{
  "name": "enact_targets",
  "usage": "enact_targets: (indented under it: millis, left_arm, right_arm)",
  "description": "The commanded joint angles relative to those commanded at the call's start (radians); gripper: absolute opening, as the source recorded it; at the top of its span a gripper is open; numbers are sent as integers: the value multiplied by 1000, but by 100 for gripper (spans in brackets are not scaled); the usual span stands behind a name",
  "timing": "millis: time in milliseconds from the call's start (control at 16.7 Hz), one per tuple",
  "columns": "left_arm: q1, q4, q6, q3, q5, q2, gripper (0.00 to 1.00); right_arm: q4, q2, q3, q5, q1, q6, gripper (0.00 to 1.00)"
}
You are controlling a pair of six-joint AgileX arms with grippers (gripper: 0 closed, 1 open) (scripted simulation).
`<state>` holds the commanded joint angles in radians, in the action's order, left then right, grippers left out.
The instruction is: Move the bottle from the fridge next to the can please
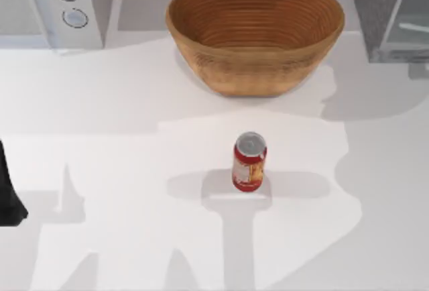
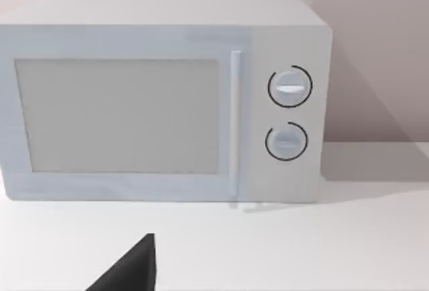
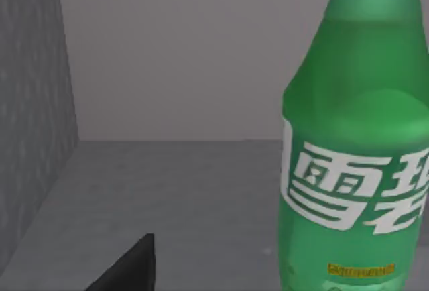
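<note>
The green bottle (image 3: 355,157) with white lettering stands upright on the grey floor inside the fridge (image 3: 33,103), close in front of my right gripper (image 3: 127,271), whose black tip shows beside it without touching. From above, the grey speckled fridge (image 1: 375,9) sits at the table's back right with its pale inside showing. The red can (image 1: 249,163) stands upright near the middle of the table. My left arm (image 1: 10,197) is parked at the left edge, and its gripper (image 2: 131,271) faces the white appliance.
A large woven basket (image 1: 255,70) stands at the back centre, behind the can. A white appliance with two round knobs (image 1: 70,3) occupies the back left corner. White tabletop (image 1: 134,170) spreads around the can on all sides.
</note>
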<state>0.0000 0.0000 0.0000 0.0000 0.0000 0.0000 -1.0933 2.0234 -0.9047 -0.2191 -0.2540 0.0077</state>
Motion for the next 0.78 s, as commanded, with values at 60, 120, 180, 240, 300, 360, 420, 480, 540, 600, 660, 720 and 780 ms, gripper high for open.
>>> enact_targets:
  millis: [60,120,180,240,300,360,420,480,540,600,660,720,780]
  left_arm:
    - [0,0,0,0,0,0,100]
    - [0,0,0,0,0,0,100]
    - [0,0,0,0,0,0,100]
    - [0,0,0,0,0,0,100]
    - [0,0,0,0,0,0,100]
    - [0,0,0,0,0,0,100]
    - [0,0,0,0,0,0,100]
    - [0,0,0,0,0,0,100]
    - [0,0,0,0,0,0,100]
    - [0,0,0,0,0,0,100]
    - [0,0,0,0,0,0,100]
    - [0,0,0,0,0,0,100]
    - [0,0,0,0,0,0,100]
  right_arm:
    - [-28,45,-24,-5,-6,0,100]
    - [-51,79,-43,-10,-10,0,100]
    - [-67,102,-56,-13,-14,-1,100]
    - [-76,115,-64,-14,-15,-1,100]
    - [-77,117,-65,-15,-15,-1,100]
    - [-77,117,-65,-15,-15,-1,100]
    - [-77,117,-65,-15,-15,-1,100]
    - [-77,117,-65,-15,-15,-1,100]
    - [-75,115,-61,-13,-10,-1,100]
    - [-74,117,-64,-13,-10,-1,100]
    - [-69,124,-77,-11,-9,-1,100]
    - [-59,135,-99,-8,-8,-1,100]
    - [-47,150,-128,-5,-6,-1,100]
